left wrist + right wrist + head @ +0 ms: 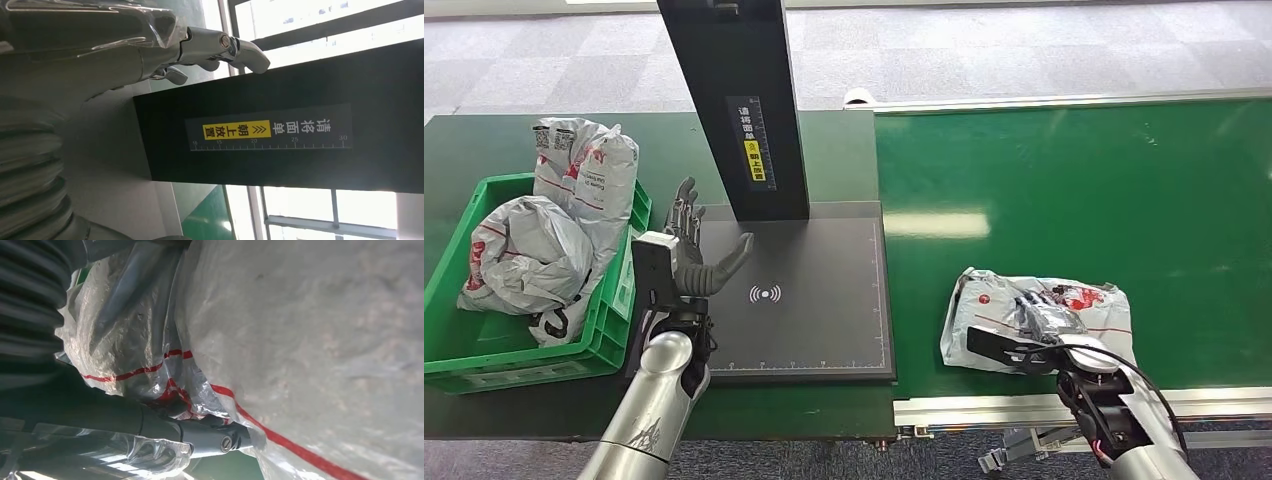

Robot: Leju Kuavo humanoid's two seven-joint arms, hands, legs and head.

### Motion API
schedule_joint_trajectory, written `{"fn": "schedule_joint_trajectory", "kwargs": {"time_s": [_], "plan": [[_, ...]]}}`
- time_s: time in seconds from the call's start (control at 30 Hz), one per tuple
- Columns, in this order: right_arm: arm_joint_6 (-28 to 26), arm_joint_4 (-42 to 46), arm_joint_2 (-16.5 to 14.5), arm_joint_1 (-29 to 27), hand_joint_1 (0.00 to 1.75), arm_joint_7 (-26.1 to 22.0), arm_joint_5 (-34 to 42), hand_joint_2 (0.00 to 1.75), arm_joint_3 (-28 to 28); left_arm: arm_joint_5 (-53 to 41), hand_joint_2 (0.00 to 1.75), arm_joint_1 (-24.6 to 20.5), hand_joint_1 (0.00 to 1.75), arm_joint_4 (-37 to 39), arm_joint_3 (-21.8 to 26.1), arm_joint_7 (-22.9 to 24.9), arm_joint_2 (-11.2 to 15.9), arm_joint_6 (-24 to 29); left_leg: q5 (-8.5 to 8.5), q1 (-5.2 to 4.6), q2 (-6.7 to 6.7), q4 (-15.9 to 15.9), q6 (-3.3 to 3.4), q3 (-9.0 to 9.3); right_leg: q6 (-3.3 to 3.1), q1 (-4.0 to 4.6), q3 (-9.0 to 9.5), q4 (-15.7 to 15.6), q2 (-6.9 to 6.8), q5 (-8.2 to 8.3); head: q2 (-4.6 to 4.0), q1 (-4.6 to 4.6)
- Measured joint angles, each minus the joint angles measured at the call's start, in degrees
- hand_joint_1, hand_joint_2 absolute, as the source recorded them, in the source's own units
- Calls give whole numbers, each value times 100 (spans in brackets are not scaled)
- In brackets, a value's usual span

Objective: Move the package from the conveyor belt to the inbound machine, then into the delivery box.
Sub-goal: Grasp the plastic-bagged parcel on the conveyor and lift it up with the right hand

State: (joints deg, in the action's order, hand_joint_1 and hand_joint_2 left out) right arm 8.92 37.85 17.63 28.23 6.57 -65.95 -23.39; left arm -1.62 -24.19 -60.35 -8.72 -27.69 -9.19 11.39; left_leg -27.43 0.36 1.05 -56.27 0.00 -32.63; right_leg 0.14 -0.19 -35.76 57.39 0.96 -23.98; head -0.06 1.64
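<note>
Two big surfaces fill the scene: the green belt [1074, 200] on the right and a darker green table [524, 140] on the left, with grey carpet tiles beyond them. In the left wrist view, bright windows show behind the machine, so the room is daylit.

Next in size, the inbound machine [824, 290] lies between them, a flat black pad with a scan mark and a black post [734, 100] rising from its far edge. It probably sits there so a package can pass from belt to pad to box in one sweep leftward.

At the table's left end sits the green delivery box [454, 260], already holding several grey bagged parcels [534, 250], one leaning high against its far wall.

On the belt's near edge, well apart from the pad, lies the package [1034, 310], a crinkled grey plastic bag with red print. It has not yet left the belt.

On top of it rests the right hand [1039, 335]. In the right wrist view its fingers [210, 437] press into the plastic and curl round a fold, so I judge it has a grasp, though how firm I cannot tell.

Over the pad's left edge hovers the left hand [694, 250], fingers spread and empty, likely waiting to receive.
</note>
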Motion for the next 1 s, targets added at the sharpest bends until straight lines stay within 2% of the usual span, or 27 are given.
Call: {"fn": "schedule_joint_trajectory", "kwargs": {"time_s": [0.17, 0.33, 0.57, 0.7, 0.9, 1.0], "plan": [[13, -128, 19, 123, 175, -89, 26, 175, -37, 15, 175, -60, 0, 32, 4, 0, -3, -18, 0, 0, 0, 0, 0, 1, 0, 0, 0, 0, 0, 0, 0, 1], [33, -271, 47, 321, 175, -520, 252, 175, -57, 17, 175, -136, 0, 98, 7, -6, -6, -28, 0, 0, -1, 0, 0, 2, 0, 0, 3, 0, 0, 0, 1, -1], [-792, -324, -108, 455, 175, -973, 886, 175, -36, 119, 175, -128, 0, 93, 7, -46, 18, 9, 0, 2, -3, 1, -1, -1, 0, 1, 0, 1, 2, 0, 0, 1], [-1011, -219, -183, 539, 175, -1237, 1274, 175, 50, 148, 175, -60, 0, 43, 7, -56, 44, 16, 0, 2, -2, 1, -1, -2, 0, 2, 0, 1, 1, 0, 1, 0], [-1265, -255, -155, 966, 175, -1952, 2039, 175, 353, 304, 175, 26, 0, -34, 4, -192, 95, 8, 2, -2, -4, 0, 1, -2, 1, -6, -1, 2, 2, 1, 0, -1], [-1799, -283, -143, 1228, 175, -2361, 2506, 175, 633, 395, 175, 34, 0, -50, 5, -283, 134, 49, 3, -7, -2, -1, 3, -2, 1, -7, 0, 2, 1, 1, 1, 0]]}}
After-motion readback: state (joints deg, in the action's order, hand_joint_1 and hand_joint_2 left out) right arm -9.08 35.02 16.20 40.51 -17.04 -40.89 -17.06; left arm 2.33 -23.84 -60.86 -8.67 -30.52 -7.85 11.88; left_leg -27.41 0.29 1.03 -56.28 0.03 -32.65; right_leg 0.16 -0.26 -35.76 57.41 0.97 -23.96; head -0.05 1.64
